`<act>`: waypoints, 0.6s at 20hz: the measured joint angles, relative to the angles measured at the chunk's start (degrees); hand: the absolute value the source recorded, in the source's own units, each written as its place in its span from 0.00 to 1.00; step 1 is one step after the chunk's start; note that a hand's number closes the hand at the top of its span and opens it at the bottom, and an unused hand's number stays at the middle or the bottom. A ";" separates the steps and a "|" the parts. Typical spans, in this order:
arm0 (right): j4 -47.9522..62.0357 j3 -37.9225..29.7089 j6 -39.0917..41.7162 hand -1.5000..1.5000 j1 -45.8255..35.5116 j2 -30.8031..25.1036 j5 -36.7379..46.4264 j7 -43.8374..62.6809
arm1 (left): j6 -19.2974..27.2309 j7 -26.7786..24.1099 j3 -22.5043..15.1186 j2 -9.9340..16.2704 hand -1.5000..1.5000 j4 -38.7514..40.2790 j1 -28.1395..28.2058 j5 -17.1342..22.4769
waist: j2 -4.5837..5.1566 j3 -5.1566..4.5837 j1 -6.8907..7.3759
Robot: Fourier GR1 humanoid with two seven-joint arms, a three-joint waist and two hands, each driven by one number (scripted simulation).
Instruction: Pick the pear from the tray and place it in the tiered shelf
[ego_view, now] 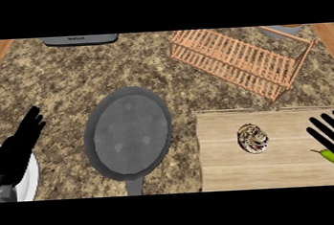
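Pear not yet lifted; right hand point(331, 130) hovering open over the tray's right edge

Right hand is spreading straight fingers above the wooden tray point(223, 171), holding nothing; the green pear point(332, 157) is lying at the tray's far right edge, just beside and below those fingers, partly cut off by the view's edge, contact not clear. A round patterned object point(252, 138) is sitting near the tray's middle. Tiered shelf point(239, 60), an orange wire rack, is standing well apart at the upper right of the granite worktop point(62, 76), nothing seen in it. Left hand point(21, 136) is resting open at the left edge, beside a white plate point(31, 184). Dark frying pan point(129, 133) is lying between plate and tray. Judging: grasp, lift, carry and placing are all remaining. Grey appliance point(80, 39) at top is bearing writing, too small to read
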 measured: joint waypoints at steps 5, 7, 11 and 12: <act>4.22 -0.82 -0.78 0.00 -4.08 2.83 1.58 -3.48 | 0.16 1.52 0.57 -0.99 0.50 -1.91 0.50 -1.40 | -0.04 -0.05 -0.06; 6.10 -1.17 -1.36 0.00 -5.25 3.79 2.49 -4.42 | -0.51 1.49 1.25 -0.94 0.50 -1.53 0.29 -1.49 | -0.05 -0.07 -0.06; 9.88 -1.30 -1.39 0.00 -8.71 6.02 5.31 -5.60 | -0.86 1.69 1.40 -1.93 0.50 -2.22 0.66 -2.57 | -0.11 -0.25 -0.08; 10.70 -1.54 -1.79 0.00 -9.04 6.50 5.84 -5.77 | -0.64 1.08 1.25 -2.58 0.50 -2.31 1.29 -3.12 | -0.15 -0.32 -0.09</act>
